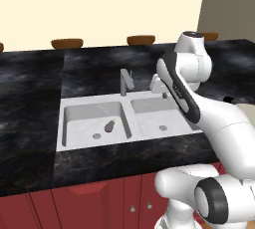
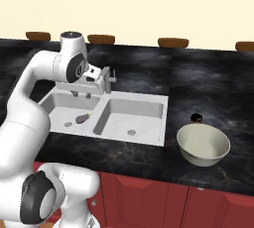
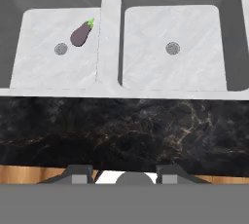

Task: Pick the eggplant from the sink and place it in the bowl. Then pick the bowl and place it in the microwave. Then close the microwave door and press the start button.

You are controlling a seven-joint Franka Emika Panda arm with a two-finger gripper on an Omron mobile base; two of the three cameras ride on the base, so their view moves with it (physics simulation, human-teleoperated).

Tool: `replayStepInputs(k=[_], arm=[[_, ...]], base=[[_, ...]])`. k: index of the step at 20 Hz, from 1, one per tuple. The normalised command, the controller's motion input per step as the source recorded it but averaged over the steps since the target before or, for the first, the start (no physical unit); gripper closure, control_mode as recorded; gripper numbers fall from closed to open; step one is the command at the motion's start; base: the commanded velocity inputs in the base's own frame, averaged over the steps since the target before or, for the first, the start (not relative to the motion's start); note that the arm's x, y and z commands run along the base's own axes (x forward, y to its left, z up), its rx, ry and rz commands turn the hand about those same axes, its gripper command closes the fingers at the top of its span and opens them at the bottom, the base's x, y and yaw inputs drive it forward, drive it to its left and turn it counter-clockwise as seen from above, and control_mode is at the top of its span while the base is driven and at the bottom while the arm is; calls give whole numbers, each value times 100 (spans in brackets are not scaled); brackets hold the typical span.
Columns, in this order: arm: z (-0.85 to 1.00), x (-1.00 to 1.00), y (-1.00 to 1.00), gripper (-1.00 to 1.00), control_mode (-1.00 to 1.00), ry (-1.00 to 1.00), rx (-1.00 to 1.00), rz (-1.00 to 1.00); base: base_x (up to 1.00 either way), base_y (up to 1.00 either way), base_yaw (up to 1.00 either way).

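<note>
The eggplant (image 1: 109, 125) (image 2: 82, 118) (image 3: 81, 33) lies in the left basin of the sink (image 1: 127, 119) (image 2: 101, 109) (image 3: 111, 33), next to that basin's drain. My gripper (image 2: 81, 94) (image 3: 125, 175) hangs open above the sink, high over the basins and to the right of the eggplant, holding nothing. The cream bowl (image 2: 203, 144) stands upright on the dark counter to the right of the sink. The microwave and its door are out of view.
The grey faucet (image 1: 124, 82) (image 2: 112, 79) rises behind the sink's divider, close to my hand. Flat brown rounded shapes (image 1: 66, 43) (image 2: 173, 42) line the counter's back edge. A small dark object (image 2: 196, 118) sits just behind the bowl. Red cabinets (image 2: 149, 192) run below.
</note>
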Motion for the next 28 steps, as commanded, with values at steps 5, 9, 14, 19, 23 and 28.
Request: replayStepInputs(k=[5,9,14,19,23,28], arm=[[-1,-9,24,-100,-100,-1,-13,-1],[-3,-12,99,-100,-100,7,-16,-14],[-8,-12,100,-100,-100,9,-3,-17],[-69,26,84,-100,-100,6,0,-34],[-96,47,53,-100,-100,12,-2,-33],[-61,79,1,-100,-100,8,0,-19]], base=[[0,0,0],[0,0,0],[0,0,0],[0,0,0],[0,0,0],[0,0,0]])
